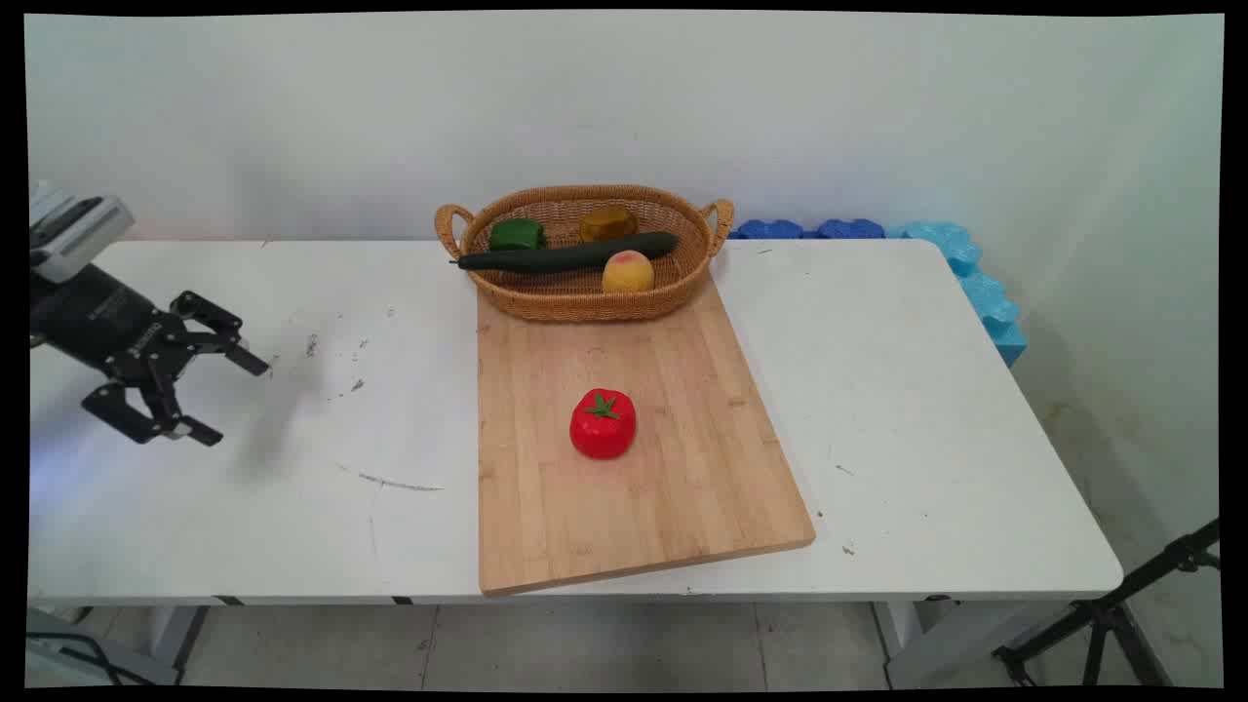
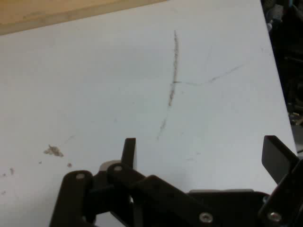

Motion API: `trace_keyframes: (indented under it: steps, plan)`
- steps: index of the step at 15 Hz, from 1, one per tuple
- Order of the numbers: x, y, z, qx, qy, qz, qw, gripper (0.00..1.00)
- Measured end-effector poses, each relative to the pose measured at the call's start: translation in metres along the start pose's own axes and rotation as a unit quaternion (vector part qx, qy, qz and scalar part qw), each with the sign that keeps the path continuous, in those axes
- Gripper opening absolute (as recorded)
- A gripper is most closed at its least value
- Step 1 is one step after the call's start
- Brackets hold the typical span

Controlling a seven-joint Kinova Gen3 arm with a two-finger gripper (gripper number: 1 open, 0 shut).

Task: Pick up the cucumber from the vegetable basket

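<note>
We see the claw (image 1: 232, 399) wide open and holding nothing, over the bare tabletop (image 1: 292, 507) on the left. The tomato (image 1: 603, 423) sits on the board (image 1: 624, 487), well off to the claw's right.

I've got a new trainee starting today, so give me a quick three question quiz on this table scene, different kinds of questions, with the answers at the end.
1. True or false: the red tomato lies inside the wicker basket.
2. Multiple choice: what does the hand hold? A) the cucumber B) nothing C) the tomato
3. Fill in: the basket's near end rests on the far end of the wooden ____.

Key
1. False. The tomato sits on the cutting board, apart from the basket.
2. B. The hand is open above bare white table, left of the board.
3. Cutting board. The basket also holds a green pepper, a peach and a brownish-yellow item.
</note>
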Motion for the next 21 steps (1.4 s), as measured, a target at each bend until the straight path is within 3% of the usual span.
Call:
trace_keyframes:
  steps: [4, 10, 21]
  plan:
    - [0.024, -0.014, 0.007, 0.02, -0.005, -0.018, 0.9996, 1.0]
    - [0.078, -0.045, 0.026, 0.073, -0.012, -0.056, 0.9957, 1.0]
    - [0.186, -0.124, 0.084, 0.183, -0.007, -0.127, 0.9749, 1.0]
